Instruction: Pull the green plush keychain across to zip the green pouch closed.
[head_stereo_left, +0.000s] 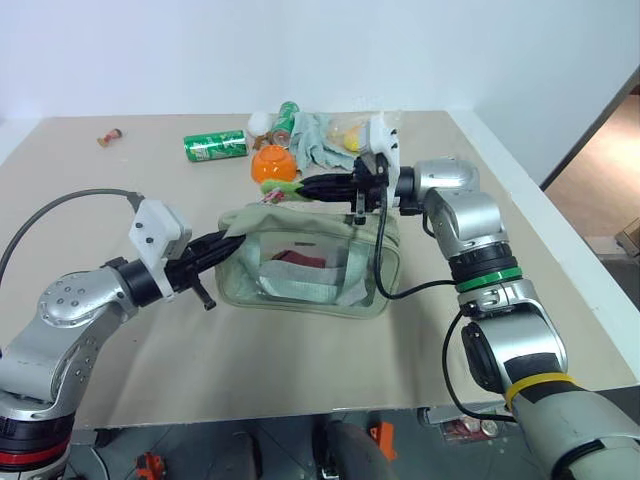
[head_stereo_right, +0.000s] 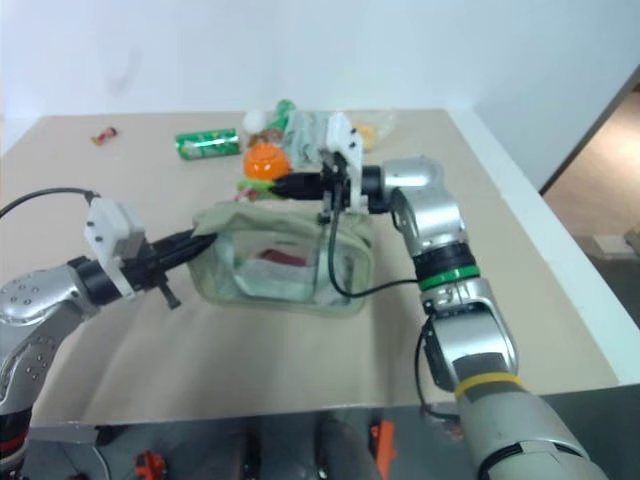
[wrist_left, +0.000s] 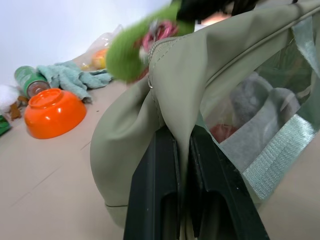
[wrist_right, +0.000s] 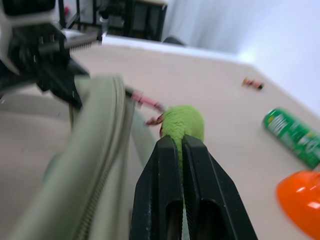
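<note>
The green pouch (head_stereo_left: 312, 262) stands at the table's middle, its clear window facing me and something red inside. My left gripper (head_stereo_left: 229, 237) is shut on the fabric at the pouch's left end; in the left wrist view its fingers (wrist_left: 162, 165) pinch a fold of that fabric (wrist_left: 200, 75). My right gripper (head_stereo_left: 301, 187) reaches in level from the right above the pouch's top edge. It is shut on the green plush keychain (head_stereo_left: 281, 190), which hangs at the top left corner. In the right wrist view the keychain (wrist_right: 183, 121) sits between the fingertips beside the zipper edge (wrist_right: 97, 195).
Behind the pouch lie an orange bowl (head_stereo_left: 272, 164), a green soda can (head_stereo_left: 215, 146) on its side, a grey-green cloth (head_stereo_left: 318, 140), a white ball (head_stereo_left: 260, 122) and a yellow item (head_stereo_left: 352, 138). A small object (head_stereo_left: 110, 136) rests far left. The table's edge (head_stereo_left: 530, 215) runs along the right.
</note>
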